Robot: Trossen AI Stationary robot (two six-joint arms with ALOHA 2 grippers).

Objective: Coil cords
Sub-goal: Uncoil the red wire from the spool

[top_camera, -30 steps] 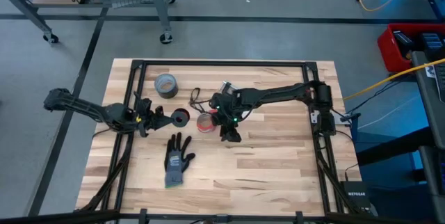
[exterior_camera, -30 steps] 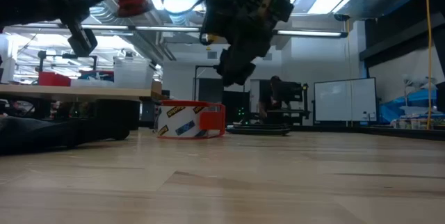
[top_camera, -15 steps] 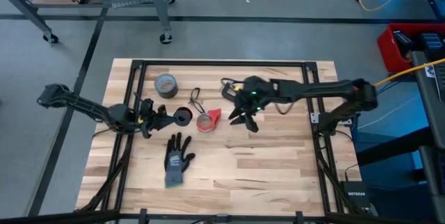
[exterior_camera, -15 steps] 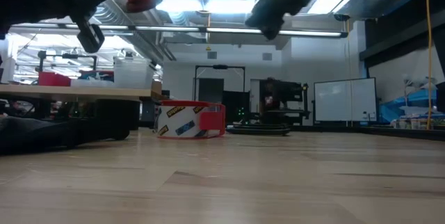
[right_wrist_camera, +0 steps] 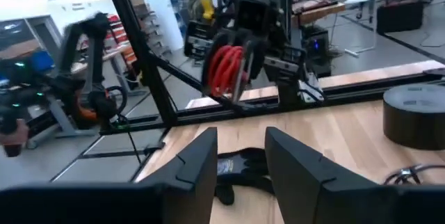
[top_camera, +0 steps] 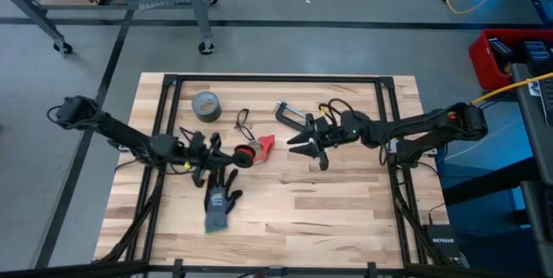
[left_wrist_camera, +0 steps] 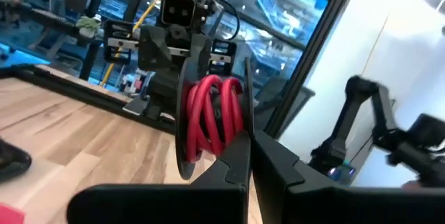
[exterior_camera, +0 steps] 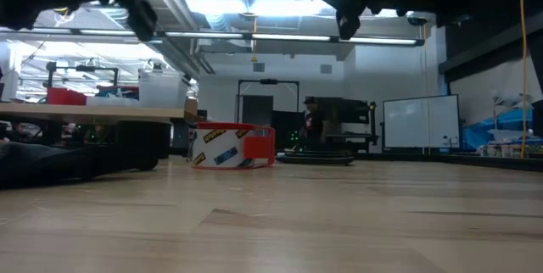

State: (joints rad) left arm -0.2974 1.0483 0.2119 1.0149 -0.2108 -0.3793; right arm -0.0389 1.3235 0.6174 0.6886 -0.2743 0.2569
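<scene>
My left gripper (top_camera: pixel 226 151) is shut on a coil of red cord (left_wrist_camera: pixel 212 116) wound on a dark holder. It holds the coil in the air near the red-edged tape ring (exterior_camera: pixel 231 147). The coil also shows in the right wrist view (right_wrist_camera: pixel 226 67). My right gripper (top_camera: pixel 308 142) is open and empty above the table's middle, to the right of the ring. The black looped cord (top_camera: pixel 244 123) lies flat on the table behind the ring. My left gripper pinches the dark holder's edge (left_wrist_camera: pixel 221 160) between its two shut fingers, with the red loops standing just beyond the fingertips. The fingers come level from the table's left. The coil is lifted clear of the table and stands on edge.
A grey duct-tape roll (top_camera: pixel 206 104) sits far left. A dark glove (top_camera: pixel 222 196) lies near the front, below the left gripper. A metal clamp (top_camera: pixel 285 110) lies behind the right gripper. Bare wood shows at the front right.
My right gripper has moved up and toward the table's right edge, away from the tape ring. My left gripper has carried the red coil up and a little toward the table's right, closer to the ring.
</scene>
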